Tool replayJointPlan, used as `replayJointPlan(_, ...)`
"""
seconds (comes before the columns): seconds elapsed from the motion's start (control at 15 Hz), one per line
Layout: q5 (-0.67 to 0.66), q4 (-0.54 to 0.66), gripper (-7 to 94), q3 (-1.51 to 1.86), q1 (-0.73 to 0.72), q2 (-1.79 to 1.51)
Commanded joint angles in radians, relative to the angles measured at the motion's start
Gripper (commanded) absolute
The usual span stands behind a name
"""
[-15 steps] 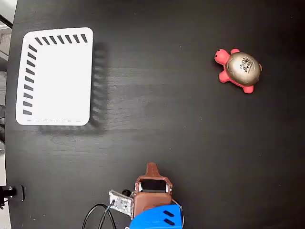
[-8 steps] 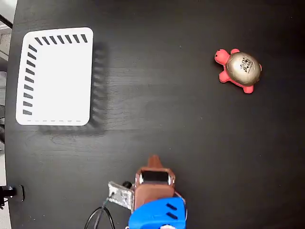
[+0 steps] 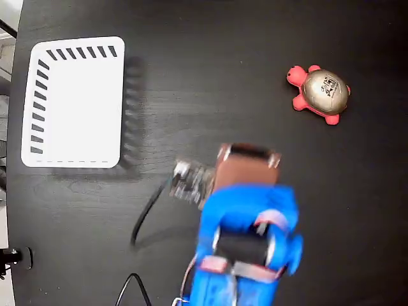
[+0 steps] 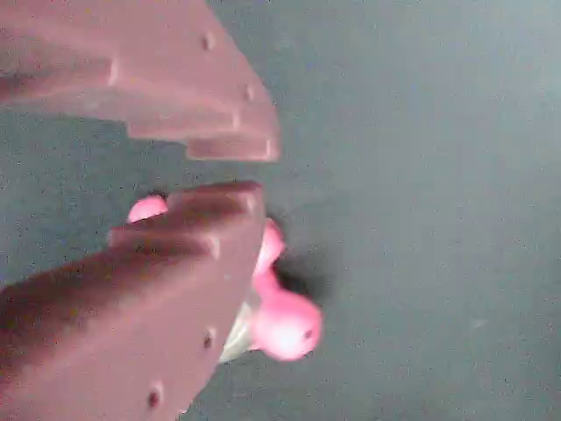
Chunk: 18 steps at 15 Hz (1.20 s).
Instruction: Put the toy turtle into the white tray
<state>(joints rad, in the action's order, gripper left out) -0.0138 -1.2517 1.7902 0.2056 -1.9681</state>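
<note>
The toy turtle, pink with a bronze shell, lies on the black table at the upper right of the fixed view. The white tray with dark slots sits at the far upper left and holds nothing. My gripper, brown on a blue arm, hangs over the table's middle, to the lower left of the turtle and well apart from it. In the wrist view the gripper shows a narrow gap between its tips with nothing in it. The turtle lies on the table beyond, half hidden by the lower finger.
A black cable trails from the arm across the table at lower left. A small circuit board sticks out on the wrist's left side. The table's left edge runs just beside the tray.
The arm has risen from its folded rest at the bottom edge and swung up and right toward the turtle. The turtle and the tray have not moved.
</note>
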Motion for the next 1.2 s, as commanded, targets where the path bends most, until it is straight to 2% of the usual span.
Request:
replayJointPlan(0.0, -0.011, -0.057, 0, -0.241, 0.038, 0.133)
replayJointPlan(0.13, 0.014, -0.175, 0, -0.537, 0.098, 0.36)
replayJointPlan(0.47, 0.034, -0.218, -1, -0.919, 0.184, 0.696)
replayJointPlan(0.73, 0.012, -0.318, 2, -1.189, 0.233, 0.91)
replayJointPlan(1.13, -0.003, -0.353, 37, -1.361, 0.278, 1.144)
